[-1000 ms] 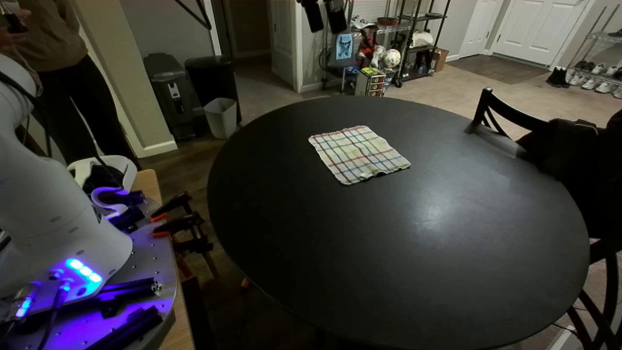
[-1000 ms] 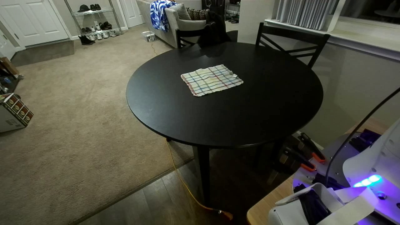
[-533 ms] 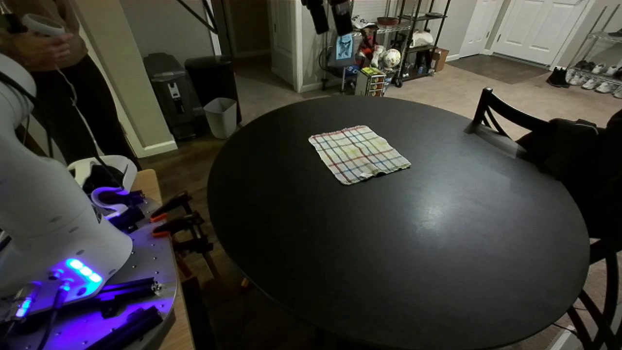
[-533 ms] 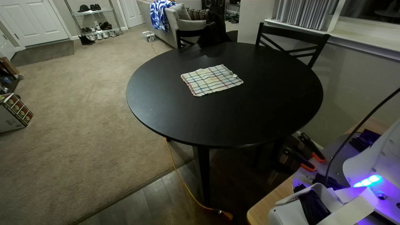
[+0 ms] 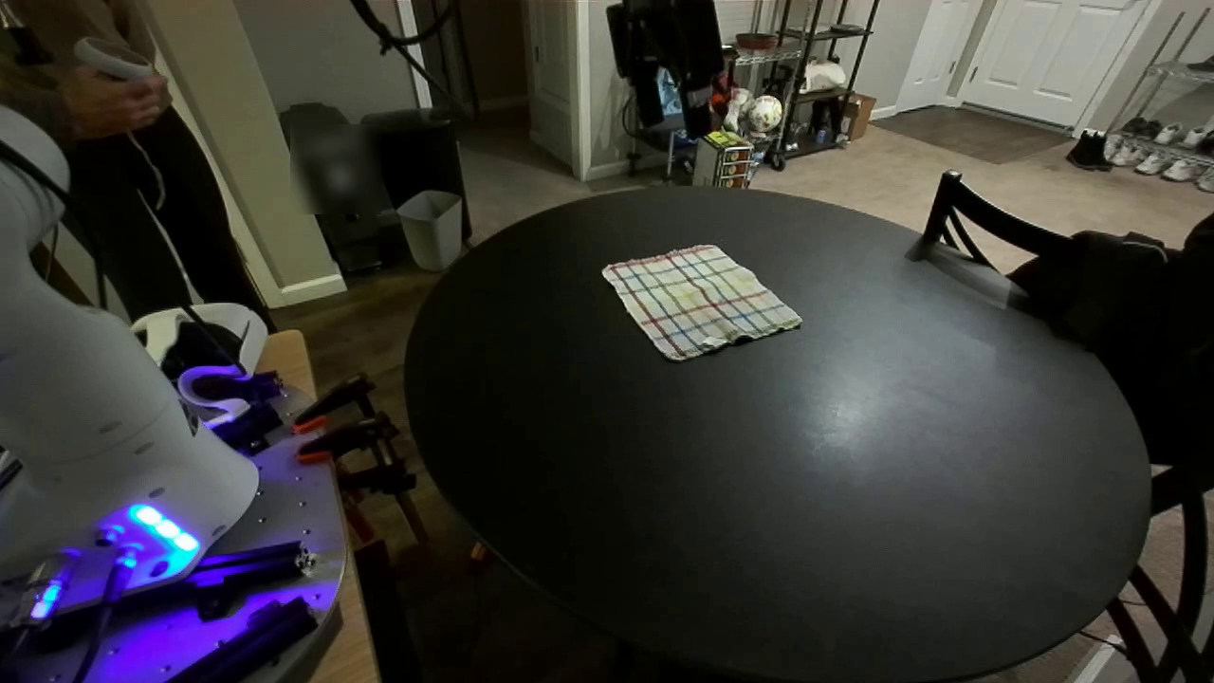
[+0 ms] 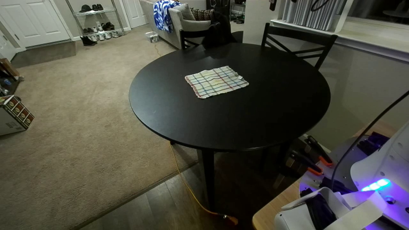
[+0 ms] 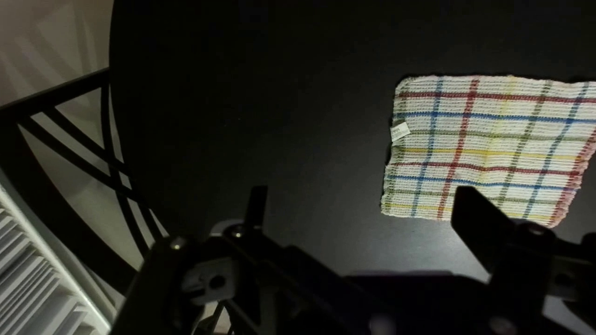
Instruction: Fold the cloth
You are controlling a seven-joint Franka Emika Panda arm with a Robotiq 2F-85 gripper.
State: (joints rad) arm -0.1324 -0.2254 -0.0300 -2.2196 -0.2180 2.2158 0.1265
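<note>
While the gripper hangs in midair, fingers spread super wide with just air between them, the cloth lies pretty flat on the table, lower down and off toward one finger, well apart from both.

Rough-woven cloth, smooth tabletop
</note>
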